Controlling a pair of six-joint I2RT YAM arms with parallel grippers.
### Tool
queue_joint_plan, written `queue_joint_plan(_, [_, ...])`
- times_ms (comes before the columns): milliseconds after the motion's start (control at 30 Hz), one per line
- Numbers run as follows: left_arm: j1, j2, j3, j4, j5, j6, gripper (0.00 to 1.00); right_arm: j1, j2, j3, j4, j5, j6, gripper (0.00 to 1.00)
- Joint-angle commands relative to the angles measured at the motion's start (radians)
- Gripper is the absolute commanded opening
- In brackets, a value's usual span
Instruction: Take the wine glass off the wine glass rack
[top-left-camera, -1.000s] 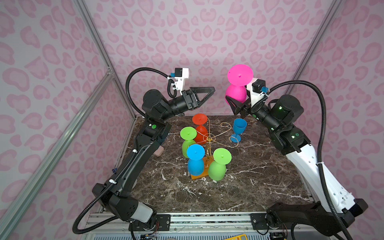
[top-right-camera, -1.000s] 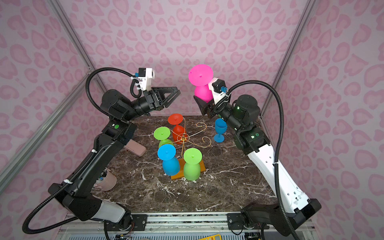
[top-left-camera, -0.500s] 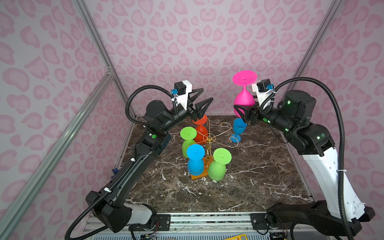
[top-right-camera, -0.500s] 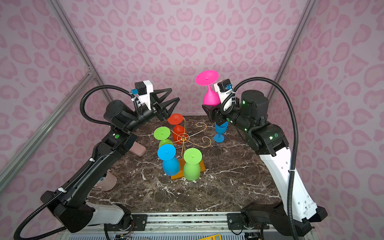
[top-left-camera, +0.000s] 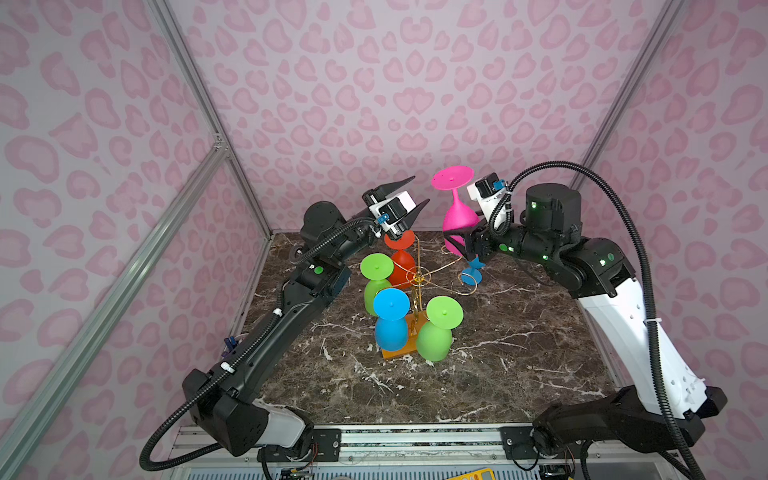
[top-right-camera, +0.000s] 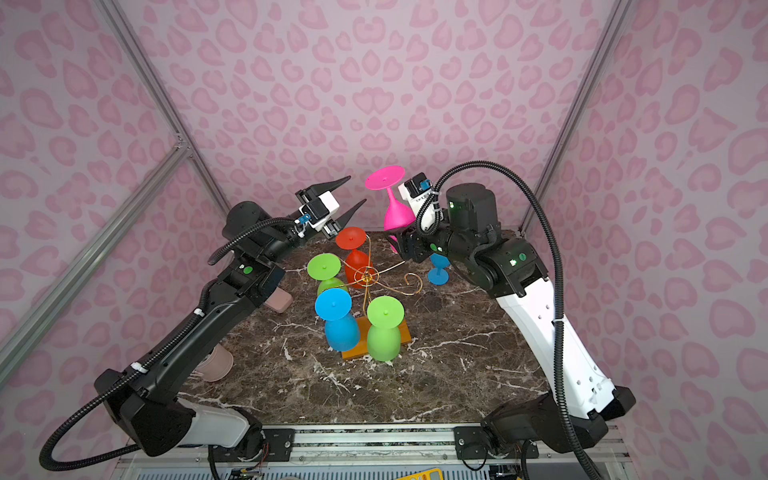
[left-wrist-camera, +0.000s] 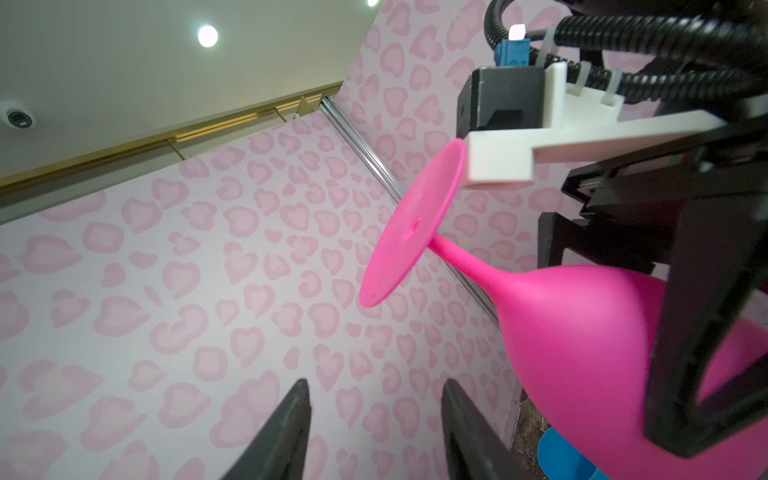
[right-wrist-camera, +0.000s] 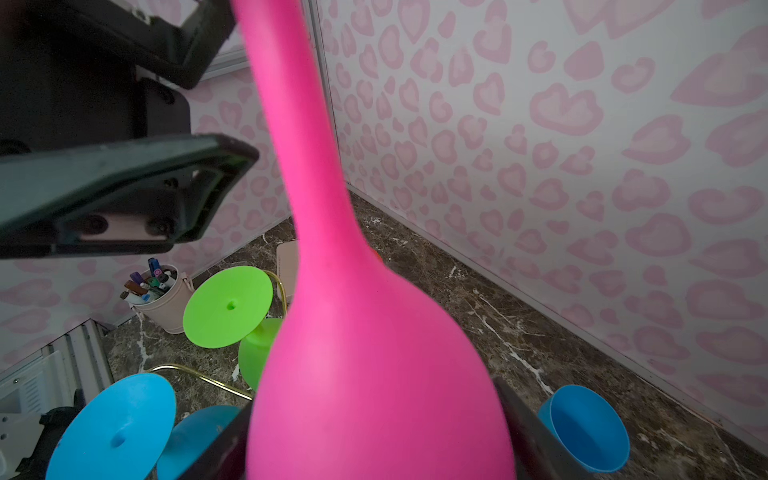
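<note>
Brown marble tabletop (top-left-camera: 498, 374) holds the wine glass rack (top-left-camera: 420, 277) amid pink walls (top-left-camera: 374, 83).

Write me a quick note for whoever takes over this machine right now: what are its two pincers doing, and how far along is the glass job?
Left pincer: open, empty, raised beside the pink wine glass.
Right pincer: shut on the pink wine glass's bowl, foot up, held in the air clear of the wine glass rack.
Done: that glass is off the rack.
Left: probably set it down on the table.
On the rack: red glass, blue glass, two green glasses.
</note>
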Motion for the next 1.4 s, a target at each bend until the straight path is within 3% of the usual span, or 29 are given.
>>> queue_joint_plan(0, [0.0,0.01,0.016,0.064,0.027,0.051,0.52,0.018,0.007,-0.007,0.002,-0.001,0.015,0.57])
queue_joint_plan(533, [-0.001,-0.006,0.007,0.044,0.119,0.139,0.43,0.045,0.047,0.001,-0.025,-0.048,0.027,0.52])
queue_joint_plan(633, [-0.001,-0.011,0.007,0.042,0.126,0.146,0.37,0.051,0.053,0.003,-0.028,-0.054,0.031,0.52])
queue_joint_plan(900, [0.0,-0.011,0.004,0.051,0.1,0.15,0.1,0.064,0.065,0.018,-0.04,-0.045,0.034,0.54])
queue_joint_plan(1000, [0.0,-0.01,0.007,0.059,0.079,0.133,0.04,0.064,0.06,0.02,-0.027,-0.045,0.04,0.59])
queue_joint_plan(1067, [0.002,-0.006,0.018,0.065,0.042,0.103,0.03,0.065,0.05,0.018,-0.007,-0.049,0.051,0.69])
queue_joint_plan(1233, [0.029,0.015,0.084,0.029,-0.049,-0.119,0.03,0.047,-0.038,-0.062,0.125,-0.084,0.091,0.88])
queue_joint_plan(1367, [0.051,0.006,0.064,0.036,-0.117,-0.212,0.03,0.006,-0.155,-0.174,0.28,-0.106,0.148,0.95])
